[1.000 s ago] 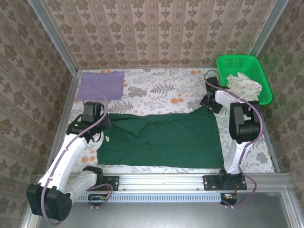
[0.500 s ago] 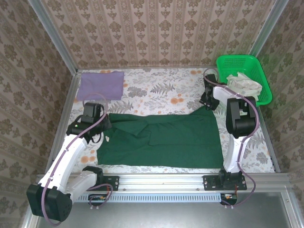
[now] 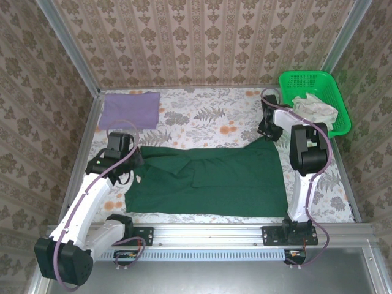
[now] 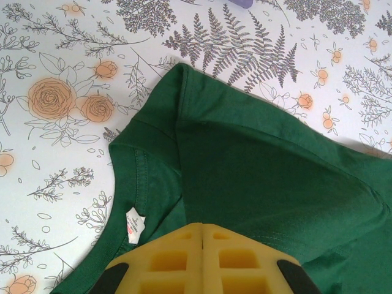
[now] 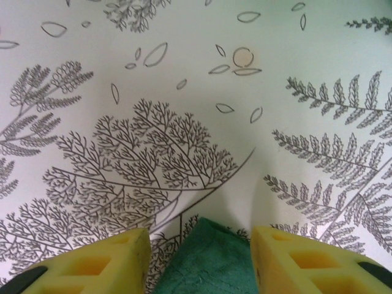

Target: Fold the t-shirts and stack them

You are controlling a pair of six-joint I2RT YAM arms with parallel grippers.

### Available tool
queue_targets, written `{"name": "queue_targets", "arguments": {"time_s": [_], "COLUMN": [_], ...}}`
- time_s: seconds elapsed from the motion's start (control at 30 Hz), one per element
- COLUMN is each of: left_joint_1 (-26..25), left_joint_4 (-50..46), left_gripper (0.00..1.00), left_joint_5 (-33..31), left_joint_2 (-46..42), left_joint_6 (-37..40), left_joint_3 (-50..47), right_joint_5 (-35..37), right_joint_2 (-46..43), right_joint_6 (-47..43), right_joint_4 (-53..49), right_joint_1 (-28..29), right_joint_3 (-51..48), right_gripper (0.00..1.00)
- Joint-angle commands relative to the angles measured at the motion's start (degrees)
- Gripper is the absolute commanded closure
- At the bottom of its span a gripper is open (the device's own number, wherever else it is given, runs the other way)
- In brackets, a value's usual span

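The dark green t-shirt (image 3: 214, 180) lies spread across the middle of the table, its left part folded over itself. My left gripper (image 3: 136, 156) is at its left edge beside the collar, and in the left wrist view that gripper (image 4: 202, 225) is shut on nothing, well above the dark green t-shirt (image 4: 257, 159). My right gripper (image 3: 267, 131) is at the shirt's far right corner. In the right wrist view it (image 5: 199, 231) stands open, with that corner of the dark green t-shirt (image 5: 205, 266) between the fingers and clear of both. The pale lilac t-shirt (image 3: 128, 110) lies folded at the far left.
A bright green mesh basket (image 3: 306, 76) with a pale crumpled cloth (image 3: 313, 109) in it stands at the far right corner. Patterned walls enclose the table on three sides. A metal rail (image 3: 208, 234) runs along the near edge.
My right arm has drawn in toward the shirt's far right corner and its jaws have narrowed around it. The left arm and the shirt have not moved.
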Motion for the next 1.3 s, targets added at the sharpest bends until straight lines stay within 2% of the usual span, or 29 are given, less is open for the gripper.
{"name": "queue_targets", "arguments": {"time_s": [0.0,0.23,0.33,0.5,0.73,0.87,1.03,1.27], "left_joint_1": [0.55,0.52,0.52,0.50,0.52,0.52,0.52,1.52], "left_joint_4": [-0.17,-0.13,-0.13,0.04,1.30,3.12,6.38,10.29], "left_gripper": [1.00,1.00,1.00,1.00,0.99,0.99,0.99,1.00], "left_joint_5": [0.29,0.57,0.56,0.70,1.19,1.49,2.22,6.89], "left_joint_2": [-0.58,-0.40,-0.35,-0.16,1.96,5.18,10.85,27.05], "left_joint_6": [-0.59,-0.38,-0.34,-0.10,1.28,2.71,4.91,9.35], "left_joint_3": [-0.57,-0.32,-0.14,0.10,1.45,3.76,8.49,25.77], "right_joint_5": [1.49,1.68,1.51,1.36,1.28,0.96,-1.00,-0.75], "right_joint_2": [1.81,3.13,3.83,3.94,2.17,0.16,-2.63,-8.73], "right_joint_6": [-0.98,-2.11,-2.55,-3.18,-5.04,-6.53,-6.96,-8.25], "right_joint_4": [-2.64,-3.19,-3.49,-3.93,-3.87,-3.31,-3.18,-2.37], "right_joint_1": [0.29,0.30,0.25,0.27,0.28,0.33,0.33,0.10], "right_joint_3": [2.01,3.51,3.82,4.23,3.37,2.74,2.72,1.38], "right_gripper": [0.54,0.64,0.72,0.78,0.93,1.00,1.00,1.00]}}
